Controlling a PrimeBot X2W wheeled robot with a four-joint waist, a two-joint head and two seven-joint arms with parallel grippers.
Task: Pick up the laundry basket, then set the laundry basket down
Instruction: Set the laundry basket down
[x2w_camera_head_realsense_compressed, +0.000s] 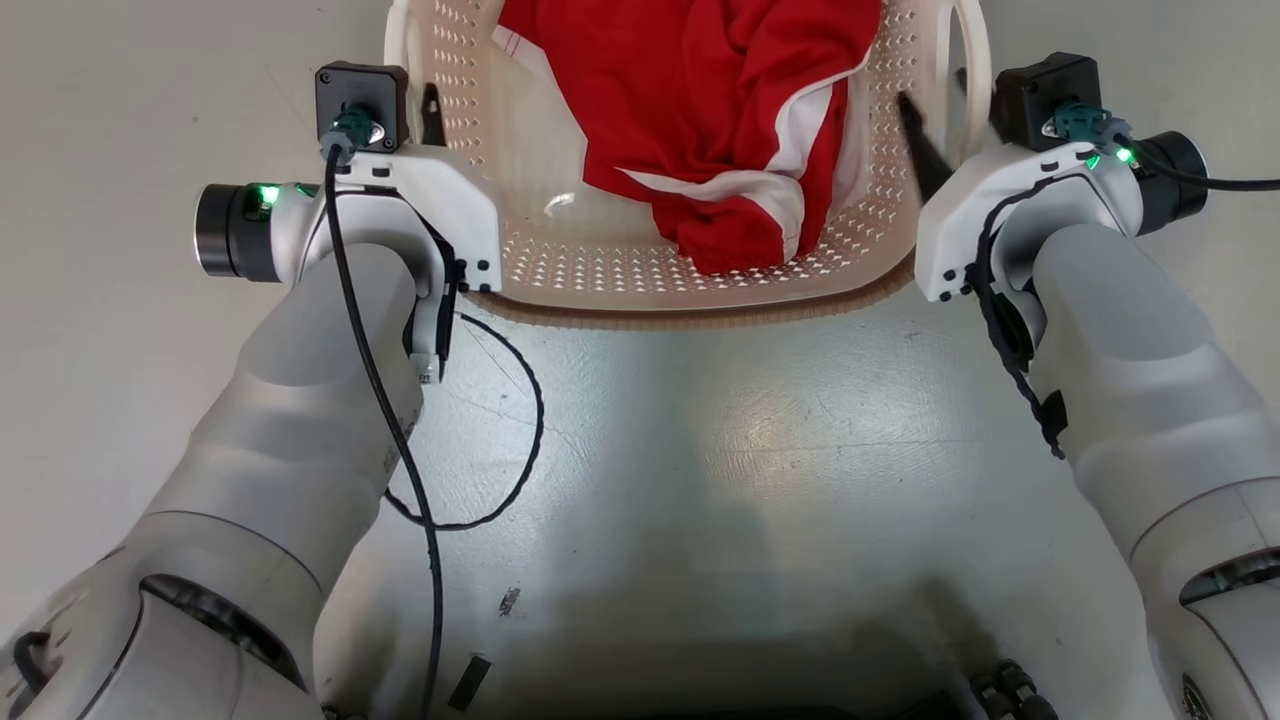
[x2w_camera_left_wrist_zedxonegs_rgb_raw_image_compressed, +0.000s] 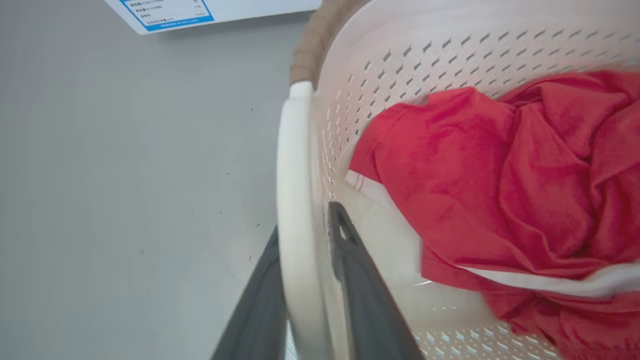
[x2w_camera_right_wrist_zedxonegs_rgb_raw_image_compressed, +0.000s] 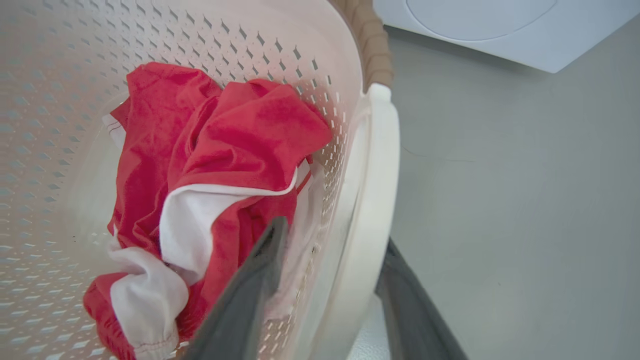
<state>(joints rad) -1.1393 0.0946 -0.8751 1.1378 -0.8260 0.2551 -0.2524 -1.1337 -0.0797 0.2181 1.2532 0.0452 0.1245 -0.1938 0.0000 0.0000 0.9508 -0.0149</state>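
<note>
The laundry basket (x2w_camera_head_realsense_compressed: 700, 312), cream perforated plastic with a brown rim, sits between my two arms and holds a red and white garment (x2w_camera_head_realsense_compressed: 720, 100). My left gripper (x2w_camera_head_realsense_compressed: 415, 110) straddles the basket's left white loop handle (x2w_camera_left_wrist_zedxonegs_rgb_raw_image_compressed: 295, 200). Its two dark fingers (x2w_camera_left_wrist_zedxonegs_rgb_raw_image_compressed: 350, 260) press close against either side of the handle. My right gripper (x2w_camera_head_realsense_compressed: 940, 110) straddles the right handle (x2w_camera_right_wrist_zedxonegs_rgb_raw_image_compressed: 375, 200). Its inner finger (x2w_camera_right_wrist_zedxonegs_rgb_raw_image_compressed: 250, 290) stands well away from the handle, over the basket's perforated side, and the outer finger sits just outside the loop, so the jaws are open.
A white washer (x2w_camera_right_wrist_zedxonegs_rgb_raw_image_compressed: 475, 25) stands on the grey floor beyond the basket's right side. A white panel with a blue-edged label (x2w_camera_left_wrist_zedxonegs_rgb_raw_image_compressed: 170, 12) shows past the left side. A loose black cable (x2w_camera_head_realsense_compressed: 520, 420) hangs by my left forearm.
</note>
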